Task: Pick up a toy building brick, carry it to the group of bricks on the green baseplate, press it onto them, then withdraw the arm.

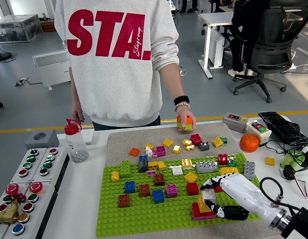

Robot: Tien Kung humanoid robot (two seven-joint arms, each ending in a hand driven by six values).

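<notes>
Near edge, right corner: right hand (217,196), white shell with black fingertips, fingers curled around a grey brick (209,194), holding it atop the small stack of red and yellow bricks (200,209) on the green baseplate (144,214). Mid-table: scattered loose bricks (186,145) on the grey mat (119,142); an orange (249,143) to the right; a clear bottle (74,141) to the left. Far side: a person's hand (185,119) holding an orange-and-green block (184,121).
</notes>
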